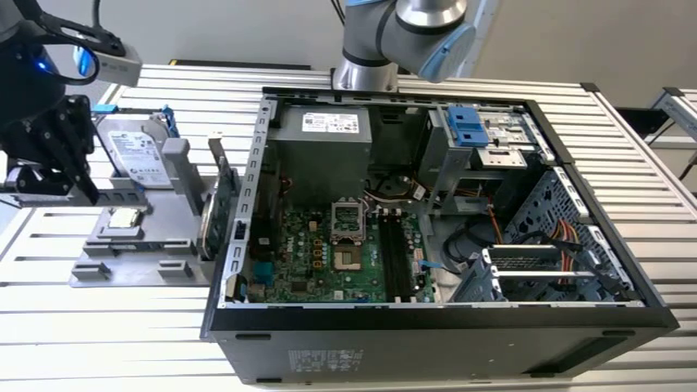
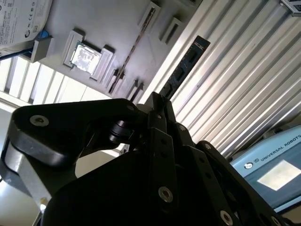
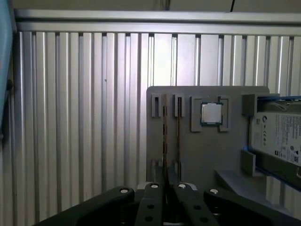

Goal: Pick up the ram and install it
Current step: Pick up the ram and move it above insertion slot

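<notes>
While aloft, ram (image 2: 182, 69) between jaws.
</notes>
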`<act>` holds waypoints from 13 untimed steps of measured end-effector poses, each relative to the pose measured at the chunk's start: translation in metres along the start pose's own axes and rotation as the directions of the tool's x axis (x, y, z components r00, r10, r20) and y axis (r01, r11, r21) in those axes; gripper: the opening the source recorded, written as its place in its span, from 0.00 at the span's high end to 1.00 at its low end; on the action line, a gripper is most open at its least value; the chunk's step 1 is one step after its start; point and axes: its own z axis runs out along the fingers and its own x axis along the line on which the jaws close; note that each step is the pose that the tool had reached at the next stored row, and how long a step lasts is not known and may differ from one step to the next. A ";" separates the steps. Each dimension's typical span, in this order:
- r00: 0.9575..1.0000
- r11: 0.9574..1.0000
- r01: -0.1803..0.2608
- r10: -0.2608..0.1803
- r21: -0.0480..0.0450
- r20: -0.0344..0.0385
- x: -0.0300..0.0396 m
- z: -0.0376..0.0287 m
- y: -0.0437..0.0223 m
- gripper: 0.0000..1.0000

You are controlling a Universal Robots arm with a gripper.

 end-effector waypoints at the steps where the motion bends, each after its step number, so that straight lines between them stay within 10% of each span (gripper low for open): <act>1: 1.000 1.000 0.000 0.000 0.000 0.002 0.0000 -0.0008 0.0000 1.00; 13: 1.000 1.000 0.000 0.000 0.000 0.007 0.0000 -0.0176 0.0001 1.00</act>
